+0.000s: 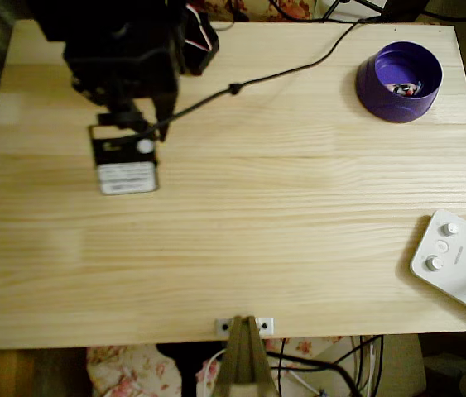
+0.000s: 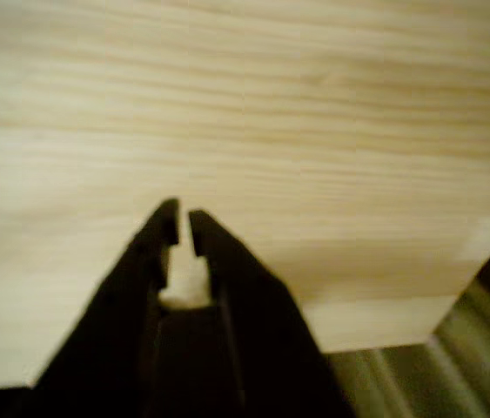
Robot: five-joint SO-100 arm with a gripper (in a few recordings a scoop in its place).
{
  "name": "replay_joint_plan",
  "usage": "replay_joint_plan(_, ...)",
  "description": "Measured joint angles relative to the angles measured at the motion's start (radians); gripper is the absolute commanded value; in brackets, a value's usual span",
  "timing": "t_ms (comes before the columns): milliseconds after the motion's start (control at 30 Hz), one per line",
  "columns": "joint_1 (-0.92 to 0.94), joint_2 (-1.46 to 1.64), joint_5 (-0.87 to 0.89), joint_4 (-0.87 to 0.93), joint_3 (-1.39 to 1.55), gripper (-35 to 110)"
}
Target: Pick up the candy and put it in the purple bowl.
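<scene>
A pale pine table (image 1: 241, 248) fills the overhead view, with dark cables and floral fabric visible beyond its edges. At the upper left of that view the black arm (image 1: 121, 58) is folded over the table, its gripper (image 2: 184, 228) pointing at bare wood; in the wrist view the two fingers (image 2: 214, 252) are nearly closed, a narrow slit between them, and nothing is grasped. A black cable (image 1: 282, 74) runs across the top toward the right. At the upper right stands the purple bowl (image 1: 377, 87), and the candy (image 1: 405, 88) already lies inside it on the lighter floor. At the lower right edge rests a white device with knobs (image 1: 464, 265). The placement appears complete; judged from this, the arm should retract clear of the cable and bowl, fingers kept empty
</scene>
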Motion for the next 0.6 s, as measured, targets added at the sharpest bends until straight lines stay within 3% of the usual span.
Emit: replay_joint_plan(600,0.126,0.460,-0.034,-0.278,0.532,-1)
